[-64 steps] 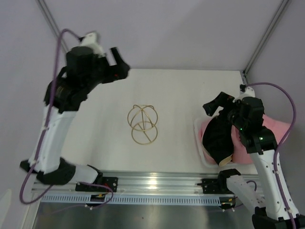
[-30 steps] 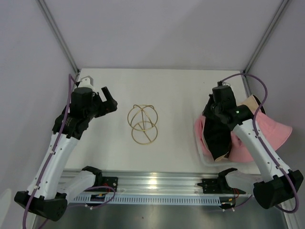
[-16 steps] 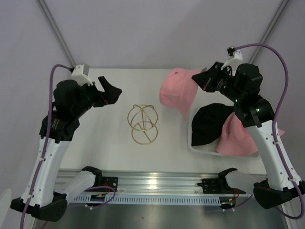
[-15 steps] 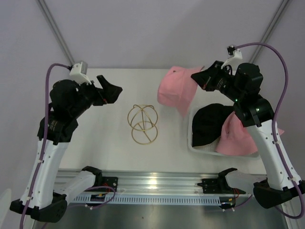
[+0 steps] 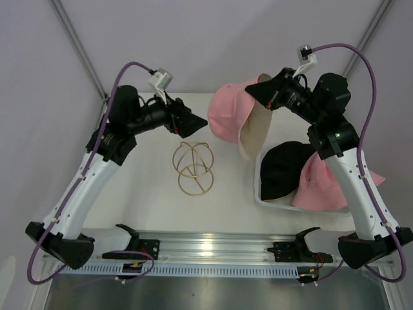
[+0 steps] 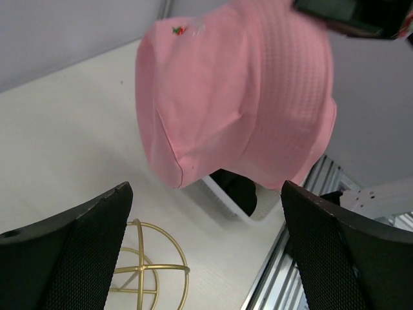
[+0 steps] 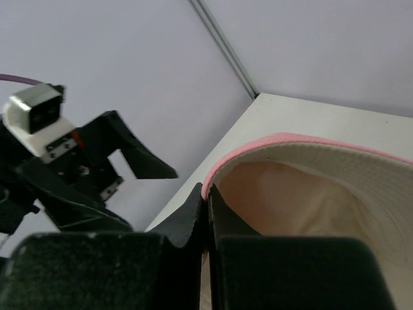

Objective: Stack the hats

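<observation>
The left gripper point(image 5: 193, 121) has swung in toward the middle of the frame, and the pink hat point(image 5: 226, 119) is now hanging higher, at upper centre, showing its cream lining. The right gripper point(image 5: 263, 90) is pinching the brim, jaws clenched; the left one is waiting with jaws spread, near the crown. The cloth is looking light and floppy, so gripping a brim fold seems safest.

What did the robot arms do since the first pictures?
The right fingers pulled a pink hat up out of the white tray and now hold it high by its brim. The left fingers, open, swung over toward it. The gold wire stand did not move.
</observation>
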Controlling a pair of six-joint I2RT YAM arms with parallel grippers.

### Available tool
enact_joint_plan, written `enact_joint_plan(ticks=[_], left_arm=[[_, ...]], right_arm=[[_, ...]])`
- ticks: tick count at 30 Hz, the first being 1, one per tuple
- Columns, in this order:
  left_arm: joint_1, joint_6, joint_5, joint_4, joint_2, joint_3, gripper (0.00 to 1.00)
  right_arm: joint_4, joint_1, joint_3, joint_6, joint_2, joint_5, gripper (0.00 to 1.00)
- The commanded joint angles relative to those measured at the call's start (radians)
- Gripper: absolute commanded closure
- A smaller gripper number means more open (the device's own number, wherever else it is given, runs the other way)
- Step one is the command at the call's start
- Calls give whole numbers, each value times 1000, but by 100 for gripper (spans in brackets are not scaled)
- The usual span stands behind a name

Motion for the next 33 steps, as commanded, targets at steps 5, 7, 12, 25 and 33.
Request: enact_joint_plan(ticks=[5, 7, 12, 25, 33], left_arm=[[-63, 104, -56, 54, 149, 47, 0], [-66, 110, -78, 59, 205, 80, 8], [-66, 96, 6, 86, 295, 129, 62], [-65, 228, -286, -96, 126, 315, 99], [-29, 513, -493, -479, 95, 627, 99]], right_arm=[[98, 3, 57, 14, 1, -79, 100], [92, 1, 61, 10, 0, -90, 100], [43, 3, 43, -26, -2, -71, 100], [9, 1, 63, -44, 70, -70, 100], [224, 24, 31, 166, 175, -168, 100]])
